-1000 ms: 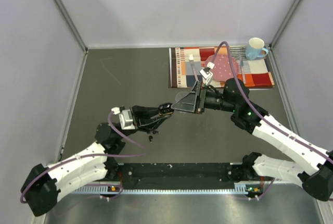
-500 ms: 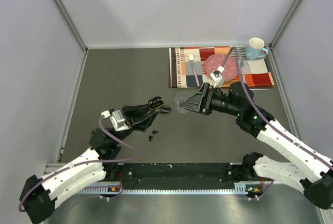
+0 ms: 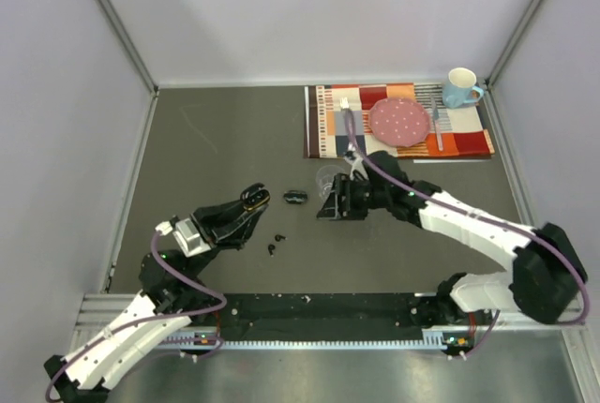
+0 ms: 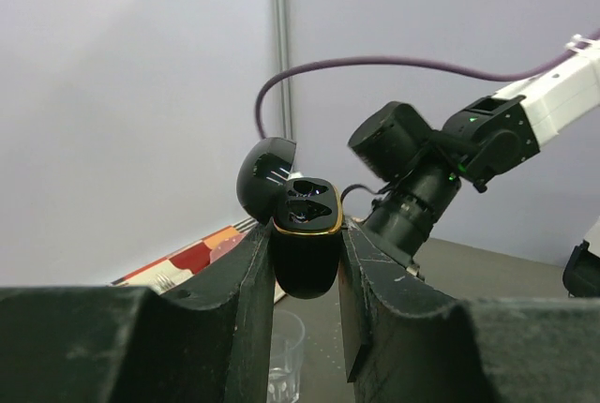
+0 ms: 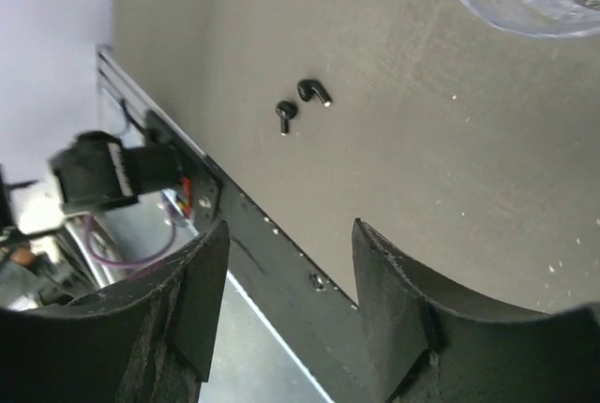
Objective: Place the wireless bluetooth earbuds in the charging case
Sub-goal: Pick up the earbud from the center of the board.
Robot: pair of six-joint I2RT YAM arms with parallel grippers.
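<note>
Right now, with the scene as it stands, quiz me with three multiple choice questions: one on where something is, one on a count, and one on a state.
1. Where on the table do the loose earbuds lie?
A. far left corner
B. middle, toward the near edge
C. far right corner

2. How many loose earbuds show?
A. one
B. two
C. five

3. The lid of the charging case in the left gripper is:
A. open
B. shut
C. missing

Answers:
1 B: the top view shows them mid-table, close to the near edge.
2 B: the right wrist view shows a pair lying side by side.
3 A: the lid stands swung back, with the sockets showing.
</note>
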